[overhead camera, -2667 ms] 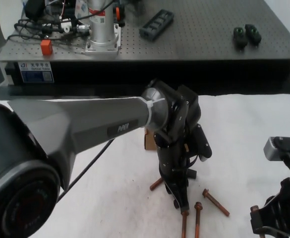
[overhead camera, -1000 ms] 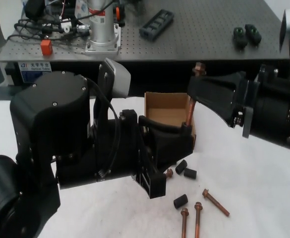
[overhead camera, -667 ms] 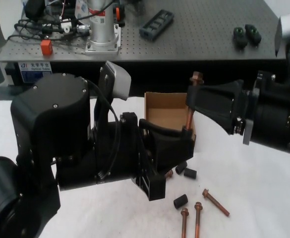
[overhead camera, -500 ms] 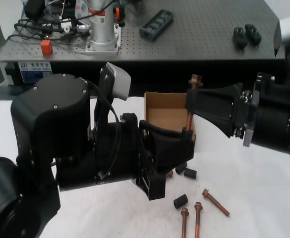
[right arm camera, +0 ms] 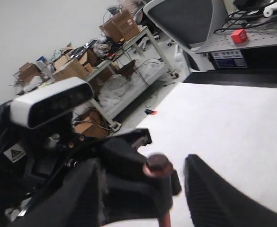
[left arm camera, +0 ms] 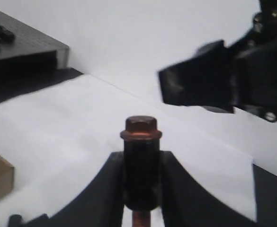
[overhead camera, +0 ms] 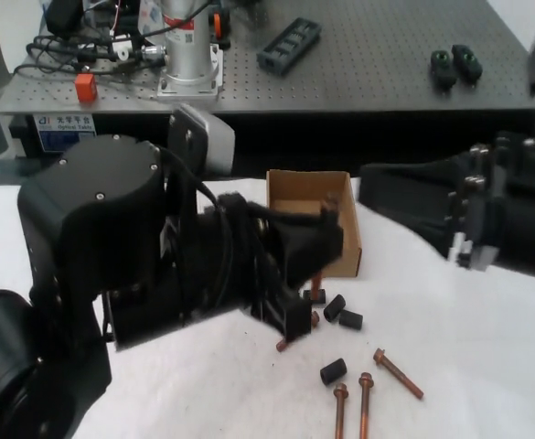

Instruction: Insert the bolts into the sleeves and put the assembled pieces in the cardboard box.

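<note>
Clamping a black sleeve [left arm camera: 140,187] with a bolt [left arm camera: 140,128] through it, the left gripper [left arm camera: 141,158] hangs, seemingly, at the cardboard box's [overhead camera: 294,187] six o'clock; the right gripper [right arm camera: 143,184], fingers apart, sits at its three o'clock.

No legible text (blue label [overhead camera: 66,133] blurred)

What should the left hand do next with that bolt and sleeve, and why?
Probably carry the piece over the cardboard box and let go there. The left hand is shut on the sleeve, and the bolt already runs through it, head on top. The right hand stands open and apart from it, so the insertion looks done.
</note>
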Robot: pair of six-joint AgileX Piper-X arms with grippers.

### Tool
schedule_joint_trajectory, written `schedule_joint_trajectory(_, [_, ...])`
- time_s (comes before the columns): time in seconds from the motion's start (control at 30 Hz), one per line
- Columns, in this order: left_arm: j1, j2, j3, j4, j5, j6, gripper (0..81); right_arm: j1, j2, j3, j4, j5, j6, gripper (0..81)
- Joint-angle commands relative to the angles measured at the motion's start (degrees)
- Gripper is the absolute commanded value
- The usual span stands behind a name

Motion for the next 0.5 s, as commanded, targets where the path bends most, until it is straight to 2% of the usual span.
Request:
schedule_joint_trajectory(0.0, [0.8, 1.7, -1.7, -3.9, -6.6, 0.4, 0.6, -5.5, -5.6, -0.2, 10.6, 1.1, -2.6, 40.1])
schedule_joint_trajectory(0.17, [5.5, 14.7, -14.2, 3.4, -10.4, -10.2, 0.6, -10.5, -11.0, -0.2, 30.7, 9.5, -7.2, 40.1])
schedule_joint_trajectory(0.33, [8.5, 33.1, -38.1, 21.1, -10.6, -10.4, 0.6, -11.2, -11.5, -0.2, 45.8, 21.9, -10.4, 40.1])
schedule_joint_trajectory(0.47, [9.1, 49.3, -58.7, 35.4, -10.6, -9.5, 0.6, -11.2, -10.3, -0.2, 51.1, 26.3, -11.2, 40.1])
